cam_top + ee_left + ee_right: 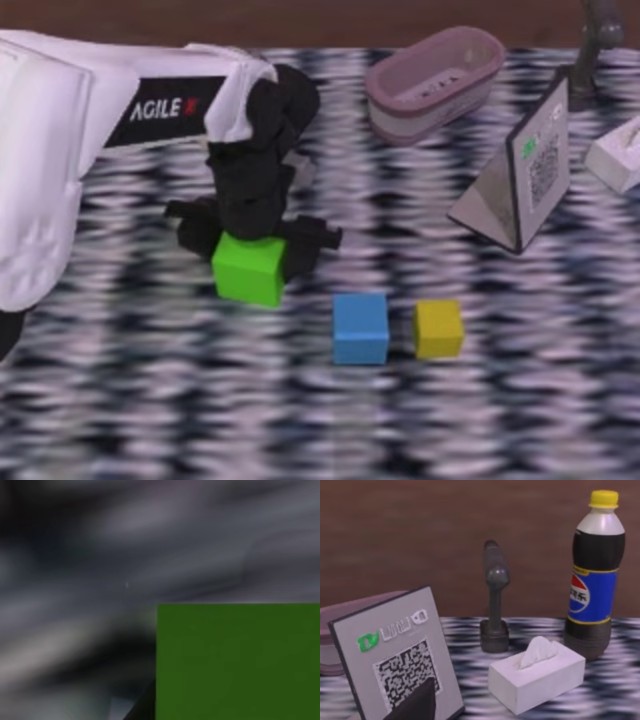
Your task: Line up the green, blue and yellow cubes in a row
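left gripper [262,243]: over mid-bench, left of centre; fingers pinching the green cube [250,268] from either side. Left wrist view is filled at lower right with the green face [237,661], so the cube sits right at the fingers.
green cube height: cannot tell if it's lifted or resting on the bench [520,420].
blue cube [360,328]: near bench centre, toward the front edge.
yellow cube [438,328]: just beside blue on its right, small gap, same distance from the front edge.
key relation: green lies left of blue and farther from the front edge than the blue-yellow line; judged move is forward and slightly right to land in line, left of blue.
right arm: not in top view; parked toward the right front, judging by its wrist view.
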Tool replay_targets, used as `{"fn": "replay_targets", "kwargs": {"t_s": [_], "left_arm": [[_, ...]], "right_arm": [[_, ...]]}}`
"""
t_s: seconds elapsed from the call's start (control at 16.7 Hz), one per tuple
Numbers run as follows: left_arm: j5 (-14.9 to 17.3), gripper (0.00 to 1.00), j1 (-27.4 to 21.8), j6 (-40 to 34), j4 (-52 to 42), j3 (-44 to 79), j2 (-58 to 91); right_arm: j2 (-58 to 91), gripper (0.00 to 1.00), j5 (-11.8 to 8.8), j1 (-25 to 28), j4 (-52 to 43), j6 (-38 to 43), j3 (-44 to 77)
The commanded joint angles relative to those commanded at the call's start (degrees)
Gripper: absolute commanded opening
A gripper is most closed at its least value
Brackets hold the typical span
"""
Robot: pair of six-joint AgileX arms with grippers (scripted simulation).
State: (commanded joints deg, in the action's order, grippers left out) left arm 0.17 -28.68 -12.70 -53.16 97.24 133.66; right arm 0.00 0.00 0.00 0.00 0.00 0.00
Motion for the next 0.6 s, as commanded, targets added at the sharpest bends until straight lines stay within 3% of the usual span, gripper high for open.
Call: {"fn": "replay_targets", "kwargs": {"t_s": [0.6], "left_arm": [[0.0,0.00,1.1,-0.1,-13.2,8.5,-4.7]], "right_arm": [[0.0,1.00,0.0,0.0,0.0,0.0,0.0]]}}
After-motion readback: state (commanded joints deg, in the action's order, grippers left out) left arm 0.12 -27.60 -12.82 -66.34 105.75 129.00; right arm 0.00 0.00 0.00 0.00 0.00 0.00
